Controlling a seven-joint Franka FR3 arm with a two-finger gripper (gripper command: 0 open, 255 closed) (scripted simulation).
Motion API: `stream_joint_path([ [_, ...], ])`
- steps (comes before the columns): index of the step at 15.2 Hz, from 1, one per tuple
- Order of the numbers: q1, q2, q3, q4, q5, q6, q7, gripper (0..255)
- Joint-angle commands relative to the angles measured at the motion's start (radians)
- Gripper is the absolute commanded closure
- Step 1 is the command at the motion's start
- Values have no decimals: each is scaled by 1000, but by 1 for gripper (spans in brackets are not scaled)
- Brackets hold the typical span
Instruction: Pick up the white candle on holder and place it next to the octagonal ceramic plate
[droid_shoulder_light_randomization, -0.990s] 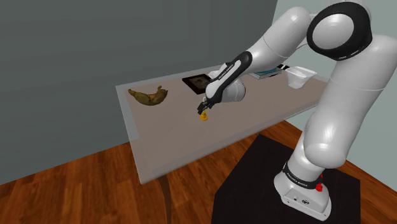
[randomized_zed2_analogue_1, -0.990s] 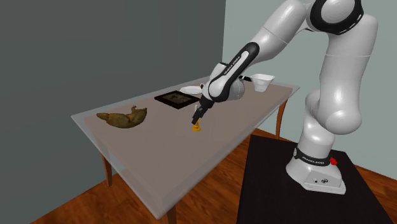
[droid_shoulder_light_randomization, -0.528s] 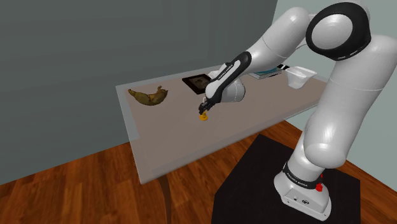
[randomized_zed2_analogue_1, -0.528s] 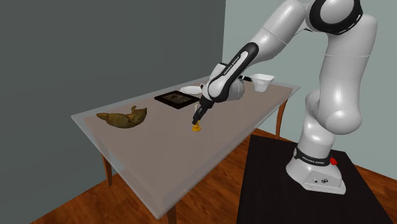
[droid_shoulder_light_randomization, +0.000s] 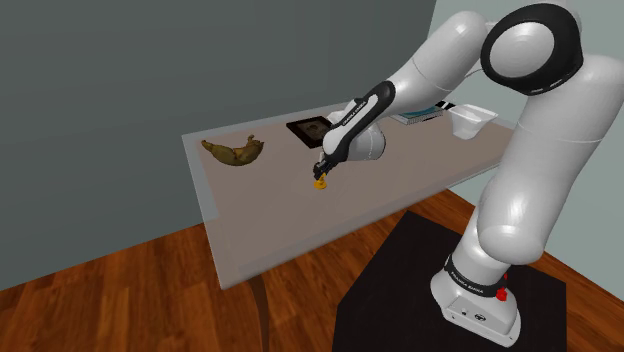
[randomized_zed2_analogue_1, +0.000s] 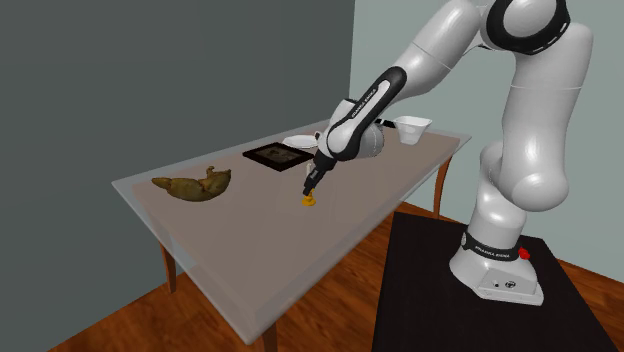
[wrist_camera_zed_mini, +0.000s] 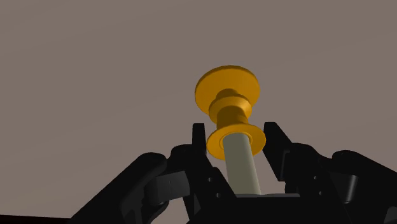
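The candle is a pale stick standing in an orange holder with a round foot. It stands near the middle of the brown table. My black gripper comes down on it from above, and the fingers stand open on either side of the stick just behind the holder's collar. In the shoulder view the gripper sits right over the orange holder; in the second exterior view the holder shows under the gripper. A white plate lies behind the arm at the table's far side.
A dark square tray lies beyond the gripper. A brown animal-shaped figure rests toward the shoulder view's left. A white bowl and flat books sit at the far right end. The black stand is below.
The fingers have not yet closed onto the candle. The arm and the candle have stayed almost where they were.
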Motion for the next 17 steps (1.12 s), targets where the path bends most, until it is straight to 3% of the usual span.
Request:
stream_joint_path([
  [1,0,0,0,0,0,0,0,255],
  [8,-4,-94,-29,0,-189,-89,156,255],
  [17,-36,-197,-16,29,-308,-218,255,255],
])
